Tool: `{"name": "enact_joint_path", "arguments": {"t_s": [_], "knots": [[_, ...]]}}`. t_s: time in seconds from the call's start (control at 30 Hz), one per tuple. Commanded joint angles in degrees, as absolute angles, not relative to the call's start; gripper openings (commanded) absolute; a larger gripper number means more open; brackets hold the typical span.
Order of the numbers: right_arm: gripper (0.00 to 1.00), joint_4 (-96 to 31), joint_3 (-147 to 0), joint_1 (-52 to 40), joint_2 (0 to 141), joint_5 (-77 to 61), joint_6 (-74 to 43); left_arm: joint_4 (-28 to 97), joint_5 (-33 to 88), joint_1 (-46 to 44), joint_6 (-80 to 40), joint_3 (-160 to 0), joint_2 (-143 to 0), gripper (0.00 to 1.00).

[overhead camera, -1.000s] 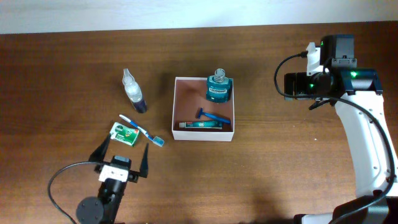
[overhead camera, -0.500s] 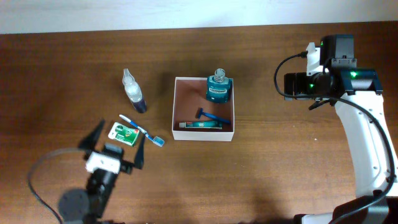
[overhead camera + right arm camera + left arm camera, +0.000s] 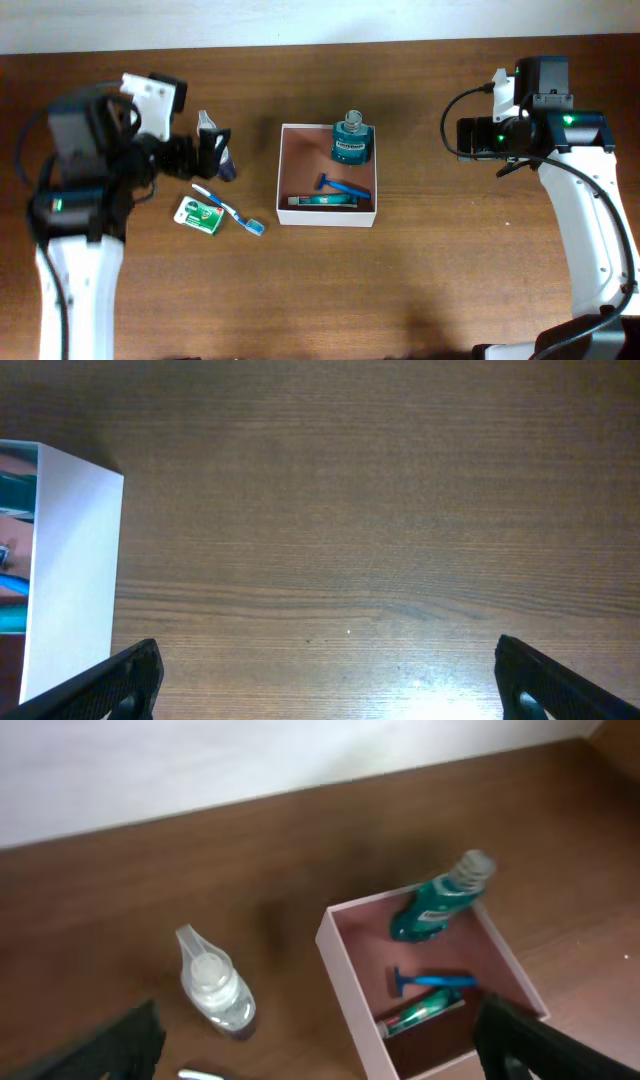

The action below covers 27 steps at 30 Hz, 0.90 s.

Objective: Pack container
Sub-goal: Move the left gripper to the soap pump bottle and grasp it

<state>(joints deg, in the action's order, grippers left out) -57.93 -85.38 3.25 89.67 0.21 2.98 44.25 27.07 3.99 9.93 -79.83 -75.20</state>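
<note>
I am counting three toiletries already inside the container (image 3: 327, 217), which is sitting at the middle of the table. The teal mouthwash bottle (image 3: 351, 141) is standing in its 1 o'clock corner. The blue razor (image 3: 342, 186) is lying toward 4 o'clock, and the toothpaste tube (image 3: 322, 200) is lying along the 6 o'clock wall.

Three more things are waiting outside. The clear spray bottle (image 3: 215, 992) is standing at about 9 o'clock from the container. The toothbrush (image 3: 228, 209) and the green soap box (image 3: 200, 214) are lying just beside each other toward 8 o'clock. I am judging the packing roughly half done.

I am hovering my left gripper (image 3: 215, 150) over the spray bottle with its fingers spread wide and nothing between them, so that bottle looks to be my next pick.

I am keeping my right gripper (image 3: 325, 680) off at 3 o'clock over bare wood, fingers apart and empty, with the container's white wall and parts of the items inside showing at the edge of its view.
</note>
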Motion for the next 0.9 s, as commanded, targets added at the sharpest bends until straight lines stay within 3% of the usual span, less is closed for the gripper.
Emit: {"name": "enact_joint_path", "arguments": {"t_s": [0.0,0.27,0.37,0.57,0.87], "knots": [[0.99,-57.9,-85.8,3.5,89.5,0.6,2.5,44.0,27.1,4.2,9.9,-81.5,-79.9,1.00],[0.99,-57.9,-85.8,3.5,89.5,0.6,2.5,40.6,25.7,4.2,9.9,-81.5,-88.7,0.99],[0.99,-57.9,-85.8,3.5,89.5,0.6,2.5,39.3,25.6,4.2,9.9,-81.5,-91.0,0.84],[0.99,-57.9,-85.8,3.5,89.5,0.6,2.5,38.9,13.8,4.1,5.1,-81.5,-93.3,0.82],[0.99,-57.9,-85.8,3.5,89.5,0.6,2.5,35.5,8.3,1.1,-3.9,-81.5,-95.7,0.81]]}}
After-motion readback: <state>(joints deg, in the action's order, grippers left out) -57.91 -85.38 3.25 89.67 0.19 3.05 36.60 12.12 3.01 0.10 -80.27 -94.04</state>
